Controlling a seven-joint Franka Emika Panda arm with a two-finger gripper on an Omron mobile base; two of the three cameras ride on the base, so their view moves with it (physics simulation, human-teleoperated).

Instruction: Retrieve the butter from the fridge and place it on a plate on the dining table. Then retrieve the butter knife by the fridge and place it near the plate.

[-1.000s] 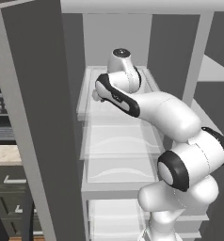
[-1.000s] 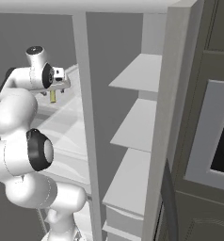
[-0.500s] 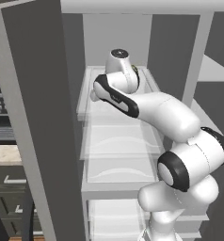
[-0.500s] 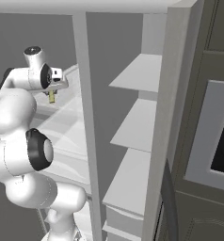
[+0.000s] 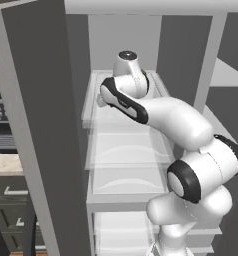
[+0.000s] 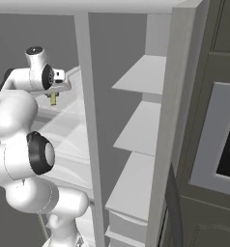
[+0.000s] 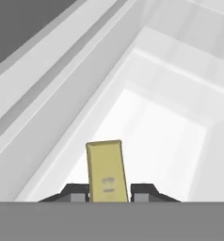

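Hand view | end effector (image 7: 108, 194) now clamped on butter (image 7: 106, 172) | jaws were wide 1s ago

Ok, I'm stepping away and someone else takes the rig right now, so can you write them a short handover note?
Gripper: jaws shut on the butter, which stands between the fingertips in the hand view.
Where things are: the arm reaches into the open fridge; the butter hangs under the hand above an upper white drawer.
Done: butter grasped inside the fridge.
Left: carry it out, drive to the dining table, set it on the plate, then fetch the butter knife by the fridge and lay it near the plate.
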